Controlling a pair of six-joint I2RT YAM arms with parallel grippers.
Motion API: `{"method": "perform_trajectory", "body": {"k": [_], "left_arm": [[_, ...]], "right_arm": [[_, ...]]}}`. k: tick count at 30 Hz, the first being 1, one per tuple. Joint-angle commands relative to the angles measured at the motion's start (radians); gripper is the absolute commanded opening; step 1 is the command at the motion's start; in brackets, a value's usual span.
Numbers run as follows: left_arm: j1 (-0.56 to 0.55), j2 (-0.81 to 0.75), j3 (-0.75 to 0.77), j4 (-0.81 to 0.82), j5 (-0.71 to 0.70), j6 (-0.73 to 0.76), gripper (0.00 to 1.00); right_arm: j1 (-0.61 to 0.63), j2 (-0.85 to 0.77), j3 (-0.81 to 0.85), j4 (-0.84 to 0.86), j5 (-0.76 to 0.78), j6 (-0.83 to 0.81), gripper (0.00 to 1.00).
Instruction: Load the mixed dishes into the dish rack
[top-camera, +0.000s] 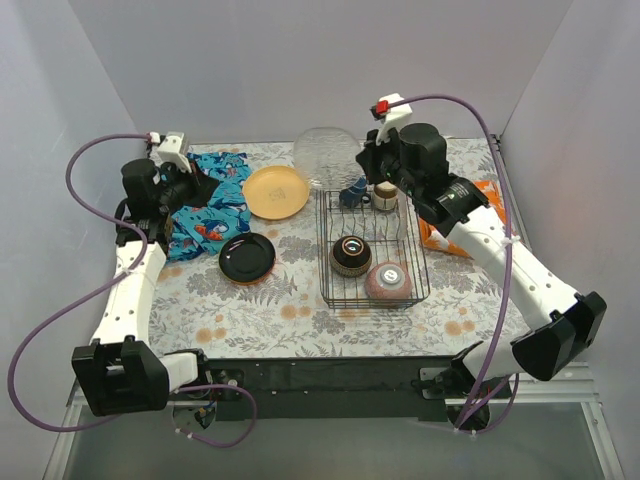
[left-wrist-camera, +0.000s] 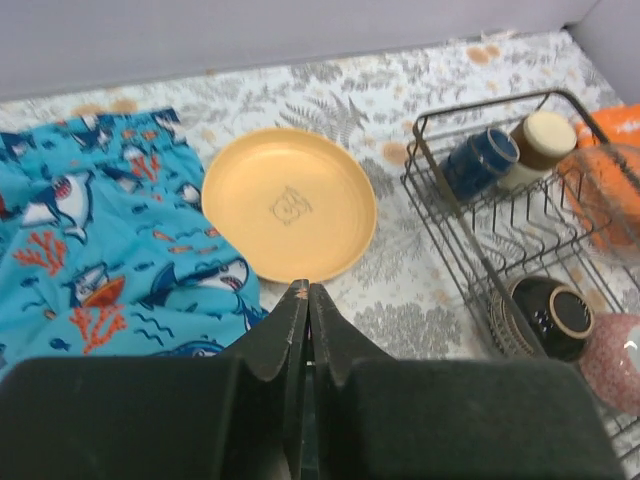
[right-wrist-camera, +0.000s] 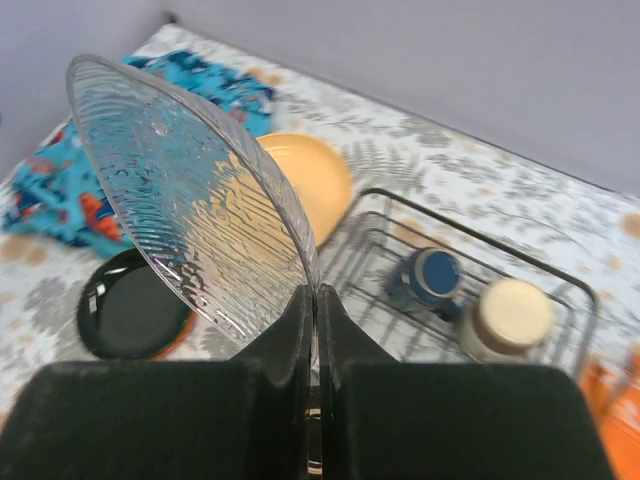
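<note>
Right gripper (right-wrist-camera: 312, 296): its fingers are pressed onto the rim of a clear ribbed plate (right-wrist-camera: 190, 190), pinching it. The plate stands on edge, tilted, off the table.
Clear ribbed plate: juts out to the left of the right gripper, above the far left corner of the dish rack (top-camera: 400, 235) and the table just past it.
Left gripper (left-wrist-camera: 305, 296): fingers pressed together with nothing between them, hanging over the blue patterned cloth (top-camera: 210, 205).
Dish rack: below the right gripper and reaching back toward the arm bases; well to the right of the left gripper.
Dark blue mug (top-camera: 352, 192): on its side at the rack's far end, just below the right gripper.
Beige cup (top-camera: 385, 195): just to the right of the mug, under the right gripper.
Brown-ringed bowl (top-camera: 351, 255): in the rack's near half.
Pink bowl (top-camera: 388, 282): just beside the brown-ringed bowl, at the rack's near right corner.
Yellow-orange plate (left-wrist-camera: 290, 205): flat on the table just ahead of the left gripper's fingertips, between cloth and rack.
Dark plate (top-camera: 247, 257): flat on the table, to the right of the left gripper and nearer the bases.
Orange bag (top-camera: 440, 237): right of the rack, partly under the right arm.
</note>
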Motion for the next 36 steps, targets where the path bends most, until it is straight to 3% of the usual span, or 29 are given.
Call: {"method": "perform_trajectory", "body": {"k": [1, 4, 9, 13, 21, 25, 29, 36], "left_arm": [[-0.068, 0.000, -0.112, 0.055, 0.009, -0.076, 0.00], [-0.198, 0.020, -0.151, 0.072, -0.022, -0.056, 0.00], [-0.348, 0.126, -0.175, 0.070, -0.008, -0.089, 0.00], [-0.434, 0.218, -0.163, 0.084, 0.000, -0.134, 0.00], [-0.529, 0.325, -0.149, 0.144, 0.033, -0.178, 0.00], [-0.570, 0.354, -0.163, 0.196, 0.038, -0.183, 0.00], [-0.597, 0.379, -0.152, 0.202, 0.069, -0.186, 0.00], [-0.639, 0.397, -0.146, 0.205, 0.131, -0.178, 0.00]], "right_arm": [[0.003, 0.006, 0.032, -0.247, 0.457, -0.006, 0.01], [0.003, 0.029, 0.072, -0.392, 0.593, 0.021, 0.01], [0.006, -0.011, 0.034, -0.429, 0.591, -0.037, 0.01], [0.009, 0.049, 0.089, -0.506, 0.681, -0.089, 0.01], [0.012, 0.144, 0.170, -0.589, 0.705, -0.098, 0.01], [0.029, 0.196, 0.202, -0.635, 0.886, 0.042, 0.01], [0.034, 0.237, 0.268, -0.679, 0.893, 0.110, 0.01], [0.068, 0.264, 0.262, -0.663, 0.954, 0.026, 0.01]]}}
